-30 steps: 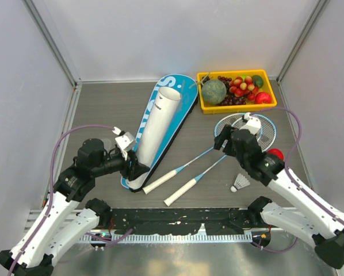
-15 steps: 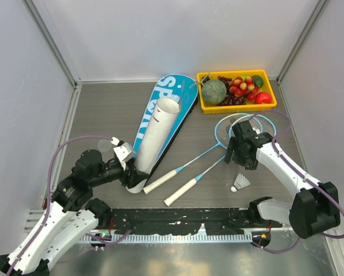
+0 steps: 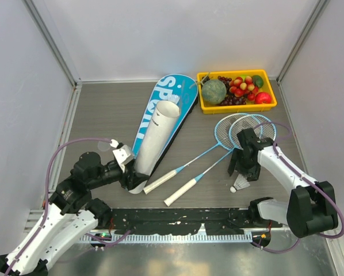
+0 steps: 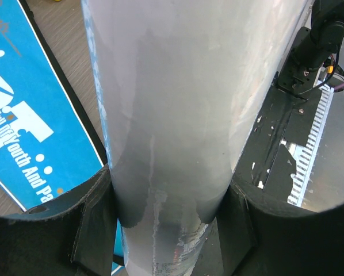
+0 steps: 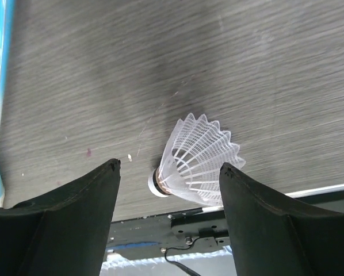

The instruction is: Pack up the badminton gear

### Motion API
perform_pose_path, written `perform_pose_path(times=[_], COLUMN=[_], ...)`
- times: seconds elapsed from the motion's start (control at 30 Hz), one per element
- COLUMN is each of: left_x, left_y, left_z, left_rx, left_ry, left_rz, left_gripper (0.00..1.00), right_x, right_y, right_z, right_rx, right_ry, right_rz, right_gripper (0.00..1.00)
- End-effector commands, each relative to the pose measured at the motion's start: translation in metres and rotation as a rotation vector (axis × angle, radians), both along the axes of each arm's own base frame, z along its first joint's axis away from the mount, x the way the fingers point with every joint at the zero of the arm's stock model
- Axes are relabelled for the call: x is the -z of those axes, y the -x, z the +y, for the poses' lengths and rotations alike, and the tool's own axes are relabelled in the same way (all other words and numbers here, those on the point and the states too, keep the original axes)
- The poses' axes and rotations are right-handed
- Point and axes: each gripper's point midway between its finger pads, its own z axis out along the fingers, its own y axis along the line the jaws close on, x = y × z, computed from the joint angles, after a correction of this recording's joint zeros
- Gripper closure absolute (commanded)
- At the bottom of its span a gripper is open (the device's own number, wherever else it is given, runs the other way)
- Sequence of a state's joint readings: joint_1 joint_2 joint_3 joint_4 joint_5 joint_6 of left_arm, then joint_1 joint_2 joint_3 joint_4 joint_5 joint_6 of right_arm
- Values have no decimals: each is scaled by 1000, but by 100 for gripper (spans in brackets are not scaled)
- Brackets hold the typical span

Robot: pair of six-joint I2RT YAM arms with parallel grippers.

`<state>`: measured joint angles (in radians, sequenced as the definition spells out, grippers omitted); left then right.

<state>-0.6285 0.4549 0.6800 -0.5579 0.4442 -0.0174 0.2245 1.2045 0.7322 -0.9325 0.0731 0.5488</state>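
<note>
Left claw [image 4: 167, 227] pinches long white cylindrical tube [image 4: 183, 115]; right claw [image 5: 169, 169] spread over small white feathered shuttlecock [image 5: 199, 158] on counter [image 5: 160, 69].

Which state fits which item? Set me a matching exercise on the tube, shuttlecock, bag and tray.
Things: 1 tube; 2 shuttlecock; 3 blue bag; 4 yellow tray.
States: a holds fruit; b lies on the table by the open right claw; c clamped in the left claw; d lies flat beneath the tube.
Pairs: 1-c; 2-b; 3-d; 4-a.
</note>
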Motion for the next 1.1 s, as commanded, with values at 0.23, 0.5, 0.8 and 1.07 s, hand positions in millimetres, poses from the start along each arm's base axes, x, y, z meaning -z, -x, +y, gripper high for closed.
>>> perform_pose_path(times=[0.23,0.5,0.8,1.07], left_x=[-19,-19,-7,4], left_y=[-6,-6,-12,-26], left_z=[-7,-11,-20,-21], left_rx=[26,50,84,70], left_ry=[41,28,-36,-121], left_rz=[-108,-90,-10,20], left_gripper=[74,75,74,74], right_x=[-3,-43,-202,-352], right_y=[1,-15,-73,-96], right_z=[23,34,61,98], right_rx=[-82,-120,-281,-542], right_ry=[-144,-213,-338,-477], right_rz=[-27,-188,-704,-1237], right_gripper=[73,95,95,95])
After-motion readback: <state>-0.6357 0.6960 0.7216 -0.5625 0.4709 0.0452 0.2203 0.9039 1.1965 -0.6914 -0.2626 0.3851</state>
